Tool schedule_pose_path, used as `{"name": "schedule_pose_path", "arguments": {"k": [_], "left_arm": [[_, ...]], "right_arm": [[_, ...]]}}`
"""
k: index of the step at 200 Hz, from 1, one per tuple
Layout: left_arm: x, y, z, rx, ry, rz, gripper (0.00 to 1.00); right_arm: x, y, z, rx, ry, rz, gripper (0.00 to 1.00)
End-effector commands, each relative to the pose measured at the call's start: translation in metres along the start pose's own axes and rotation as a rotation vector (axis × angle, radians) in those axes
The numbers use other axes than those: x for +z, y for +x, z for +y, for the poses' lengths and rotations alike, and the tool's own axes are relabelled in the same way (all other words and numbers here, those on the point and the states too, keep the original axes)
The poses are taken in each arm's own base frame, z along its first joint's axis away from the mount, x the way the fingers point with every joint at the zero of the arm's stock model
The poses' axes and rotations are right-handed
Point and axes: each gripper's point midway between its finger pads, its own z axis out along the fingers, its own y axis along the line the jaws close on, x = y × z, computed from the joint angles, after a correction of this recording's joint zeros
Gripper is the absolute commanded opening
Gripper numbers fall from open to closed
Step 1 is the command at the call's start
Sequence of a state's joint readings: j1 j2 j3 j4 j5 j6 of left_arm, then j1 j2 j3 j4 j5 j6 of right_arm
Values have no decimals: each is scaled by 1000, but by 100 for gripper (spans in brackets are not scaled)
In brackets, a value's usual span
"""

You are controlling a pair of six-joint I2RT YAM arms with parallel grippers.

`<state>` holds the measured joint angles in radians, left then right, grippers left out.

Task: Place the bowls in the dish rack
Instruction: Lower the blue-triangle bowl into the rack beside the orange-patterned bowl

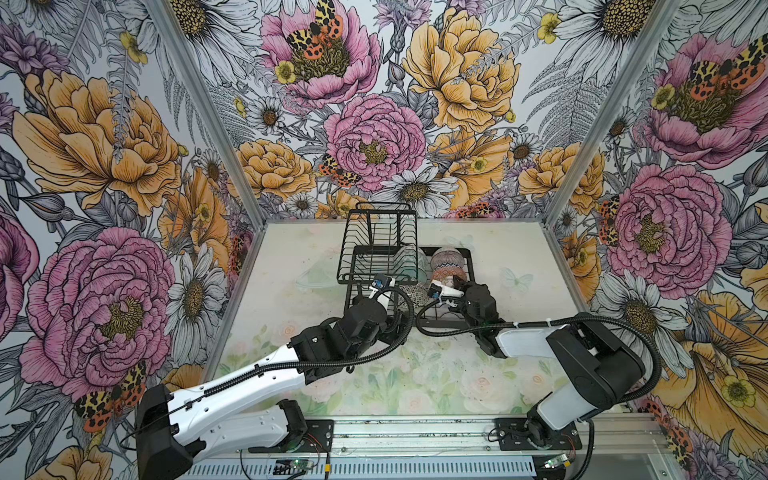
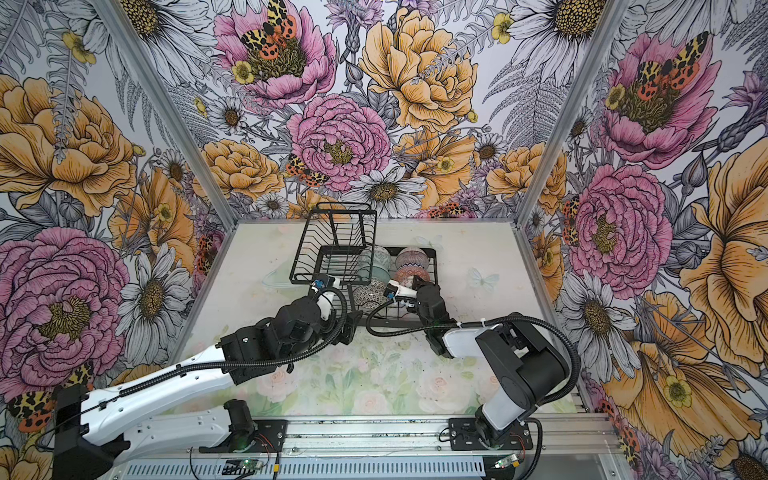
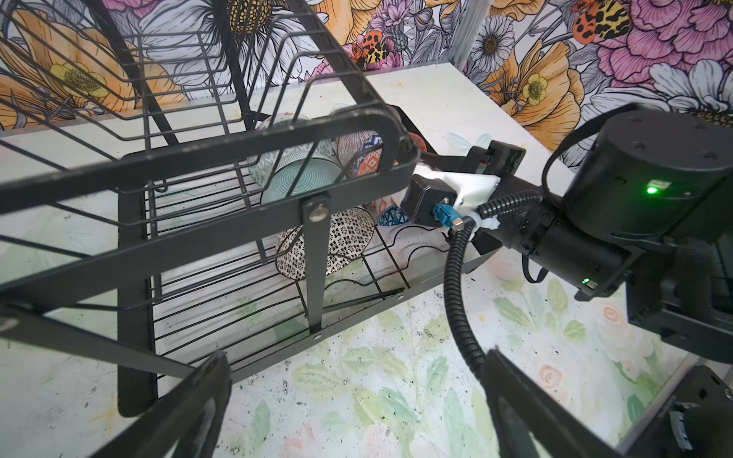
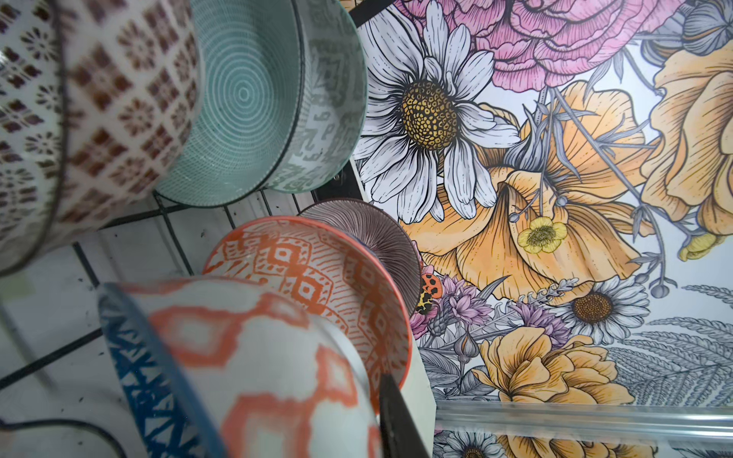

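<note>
The black wire dish rack (image 1: 345,249) (image 2: 300,257) (image 3: 206,158) stands mid-table. On its lower tray stand on edge a teal ringed bowl (image 4: 246,99) against a grey-green one (image 4: 329,119), a pink ribbed bowl (image 4: 357,234) behind an orange one (image 4: 313,273), and a black-white mosaic bowl (image 3: 341,242) (image 1: 414,294). My right gripper (image 4: 373,400) is shut on the rim of the blue-triangle bowl (image 4: 150,388) (image 3: 390,218), low over the tray beside the orange bowl; one finger (image 4: 396,424) shows. My left gripper (image 3: 357,400) hangs open and empty over the table in front of the rack.
The raised wire basket (image 1: 380,224) holds nothing. The right arm's wrist (image 3: 650,174) and its cable (image 3: 456,285) sit close to my left gripper. Floral walls enclose the table (image 1: 291,257) on three sides.
</note>
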<state>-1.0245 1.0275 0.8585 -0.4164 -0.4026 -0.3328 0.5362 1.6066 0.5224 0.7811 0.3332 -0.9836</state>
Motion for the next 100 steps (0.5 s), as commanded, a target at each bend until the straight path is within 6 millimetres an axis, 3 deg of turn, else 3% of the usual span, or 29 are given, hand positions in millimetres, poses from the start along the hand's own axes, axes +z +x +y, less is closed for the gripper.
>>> {"name": "schedule_pose_path", "arguments": {"k": [1, 100], "left_arm": [[-1, 3, 0, -8, 16, 10, 99], [-1, 7, 3, -13, 11, 17, 99]], "right_arm": [[3, -11, -23, -7, 100, -39, 0], [-1, -6, 4, 53, 16, -45, 0]]}}
